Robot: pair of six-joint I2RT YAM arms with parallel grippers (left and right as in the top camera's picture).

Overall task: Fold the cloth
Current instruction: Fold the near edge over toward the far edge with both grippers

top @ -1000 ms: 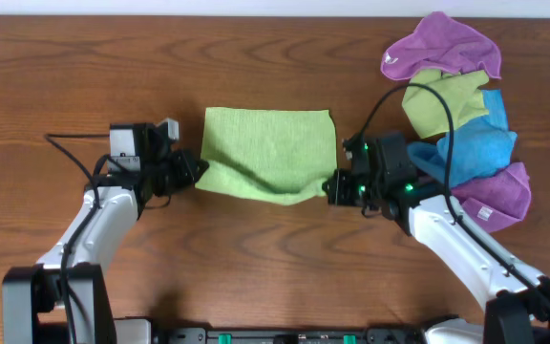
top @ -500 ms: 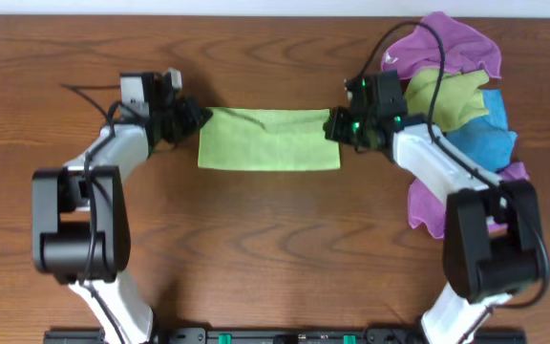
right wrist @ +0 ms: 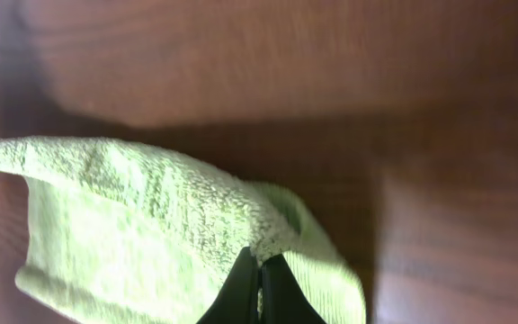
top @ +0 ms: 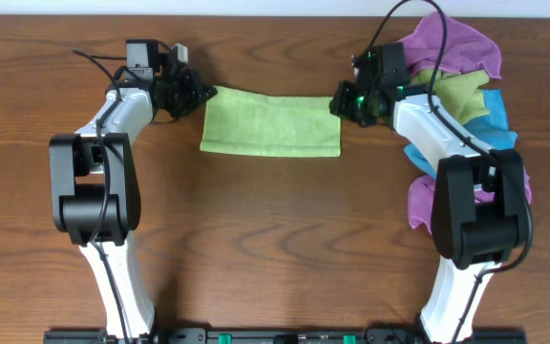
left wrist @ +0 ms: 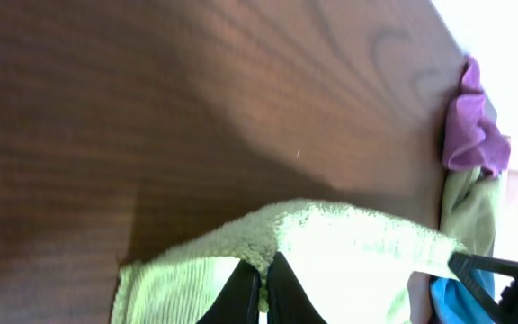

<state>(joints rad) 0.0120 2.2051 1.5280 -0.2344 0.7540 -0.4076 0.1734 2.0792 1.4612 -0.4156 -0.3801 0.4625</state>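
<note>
Both arms have swung toward the far side of the wooden table (top: 275,239) over the last second, folding the lime-green cloth (top: 270,122) near edge over far. It is now nearly doubled at far centre, its upper layer still held up off the table between the two grippers. Spare cloths (top: 466,67) are heaped at the right. Soft, light and fuzzy, the cloth should drape and cling rather than slip, and is best taken at its corners. The left gripper (top: 199,94) has its jaws pressed together, pinching the far left corner. The right gripper (top: 337,103) pinches the far right corner likewise.
</note>
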